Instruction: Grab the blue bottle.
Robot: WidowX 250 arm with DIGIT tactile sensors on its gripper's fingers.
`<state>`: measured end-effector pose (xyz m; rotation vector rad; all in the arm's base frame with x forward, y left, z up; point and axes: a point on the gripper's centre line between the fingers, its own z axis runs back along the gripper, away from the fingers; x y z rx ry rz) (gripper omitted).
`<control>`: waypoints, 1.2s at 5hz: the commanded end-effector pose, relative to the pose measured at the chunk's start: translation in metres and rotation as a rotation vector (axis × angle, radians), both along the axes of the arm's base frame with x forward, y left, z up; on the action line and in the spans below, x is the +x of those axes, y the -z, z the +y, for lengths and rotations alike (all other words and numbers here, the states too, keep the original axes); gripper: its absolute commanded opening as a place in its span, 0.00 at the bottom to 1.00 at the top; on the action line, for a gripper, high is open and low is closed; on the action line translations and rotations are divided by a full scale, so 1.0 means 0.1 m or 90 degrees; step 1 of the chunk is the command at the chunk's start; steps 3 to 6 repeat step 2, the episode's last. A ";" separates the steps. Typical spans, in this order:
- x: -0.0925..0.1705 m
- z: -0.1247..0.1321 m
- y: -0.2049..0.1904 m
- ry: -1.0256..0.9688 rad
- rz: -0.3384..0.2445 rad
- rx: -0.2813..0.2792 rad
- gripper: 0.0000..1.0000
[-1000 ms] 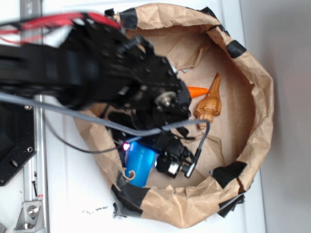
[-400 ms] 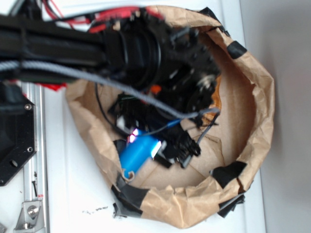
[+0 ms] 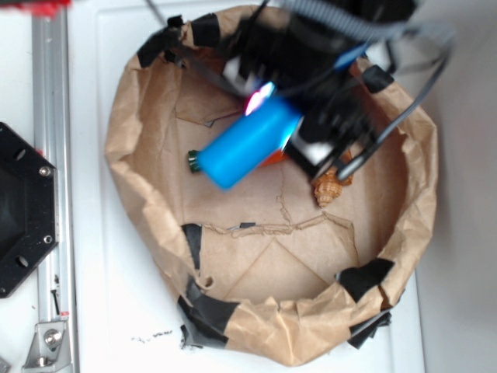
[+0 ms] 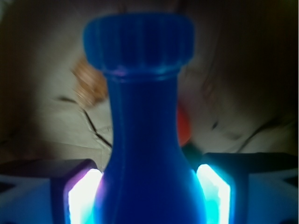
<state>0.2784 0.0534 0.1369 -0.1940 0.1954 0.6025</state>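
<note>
The blue bottle [image 3: 245,144] hangs tilted above the floor of a brown paper bag [image 3: 136,179], its base end pointing lower left. My gripper [image 3: 279,120] is shut on its body from the upper right. In the wrist view the blue bottle [image 4: 145,140] fills the middle, ribbed cap at the top, and both glowing pads [image 4: 84,196] of the gripper [image 4: 148,196] press its sides. An orange toy carrot [image 3: 272,159] peeks out under the bottle.
A brown wooden shell-like piece [image 3: 330,186] lies right of centre in the bag. The bag's crumpled walls carry black tape patches [image 3: 365,278]. A black plate [image 3: 23,210] and a metal rail [image 3: 50,101] stand at the left.
The arm has swung from the bag's lower left to its upper right, and the blue bottle has come up off the bag floor in the gripper.
</note>
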 end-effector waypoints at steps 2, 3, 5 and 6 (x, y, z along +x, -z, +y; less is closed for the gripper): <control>-0.26 0.03 -0.43 0.004 -0.174 0.164 0.00; -0.26 0.03 -0.43 0.004 -0.174 0.164 0.00; -0.26 0.03 -0.43 0.004 -0.174 0.164 0.00; -0.26 0.03 -0.43 0.004 -0.174 0.164 0.00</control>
